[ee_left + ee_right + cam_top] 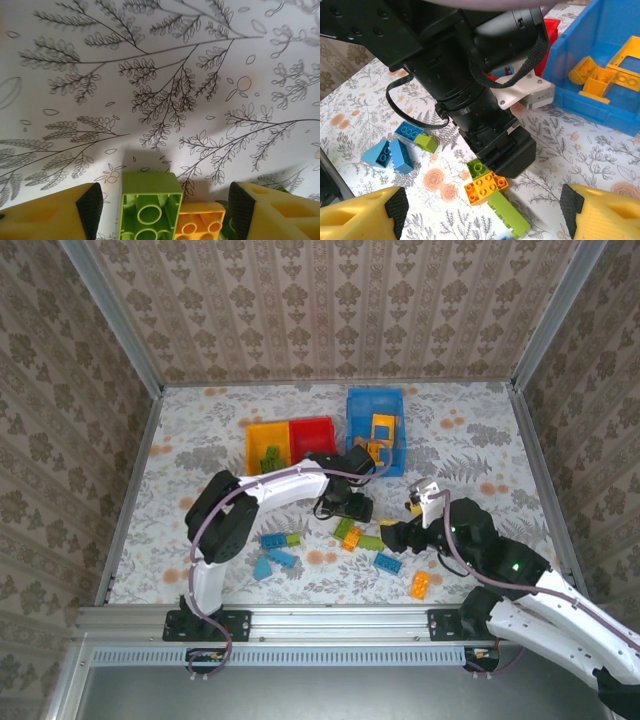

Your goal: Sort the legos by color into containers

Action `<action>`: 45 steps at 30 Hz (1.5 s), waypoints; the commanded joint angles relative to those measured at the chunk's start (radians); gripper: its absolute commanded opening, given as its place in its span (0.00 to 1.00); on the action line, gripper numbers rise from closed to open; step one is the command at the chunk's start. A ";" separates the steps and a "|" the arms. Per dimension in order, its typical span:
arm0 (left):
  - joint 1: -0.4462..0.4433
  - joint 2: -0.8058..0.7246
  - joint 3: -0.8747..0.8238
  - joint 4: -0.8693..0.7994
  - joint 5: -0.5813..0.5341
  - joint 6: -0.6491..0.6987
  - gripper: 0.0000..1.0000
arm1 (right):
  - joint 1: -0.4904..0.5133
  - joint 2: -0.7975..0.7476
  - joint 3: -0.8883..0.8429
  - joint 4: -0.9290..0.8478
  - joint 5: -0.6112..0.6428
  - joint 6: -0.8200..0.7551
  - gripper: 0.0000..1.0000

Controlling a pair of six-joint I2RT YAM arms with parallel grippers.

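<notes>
Left fingers (92,205), apart, flank a light-green studded plastic brick (149,210) touching an orange brick (200,224). Right fingers (396,206): apart.

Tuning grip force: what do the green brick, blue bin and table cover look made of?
Green brick: hard moulded plastic, semi-gloss, with crisp edges and soft highlights. Blue bin: likely plastic too, with smooth thin walls and a slight sheen. Table cover: matte sheet printed with leaves. Whether it is paper, vinyl or cloth, I cannot tell.
</notes>
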 commanded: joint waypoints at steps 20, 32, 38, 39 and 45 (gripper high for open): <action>-0.029 0.065 0.031 -0.116 -0.081 0.020 0.42 | -0.009 -0.006 -0.031 -0.015 0.013 0.054 0.82; -0.026 0.072 0.061 -0.118 -0.115 0.023 0.30 | -0.013 0.019 -0.033 0.005 0.008 0.059 0.82; 0.005 -0.009 0.050 -0.159 -0.173 0.026 0.24 | -0.015 0.035 -0.034 0.041 -0.038 0.039 0.82; 0.016 -0.036 0.043 -0.168 -0.187 0.024 0.24 | -0.015 0.043 -0.035 0.060 -0.066 0.025 0.81; 0.161 -0.238 -0.027 -0.210 -0.227 0.030 0.24 | 0.024 0.195 -0.012 0.229 -0.166 -0.077 0.79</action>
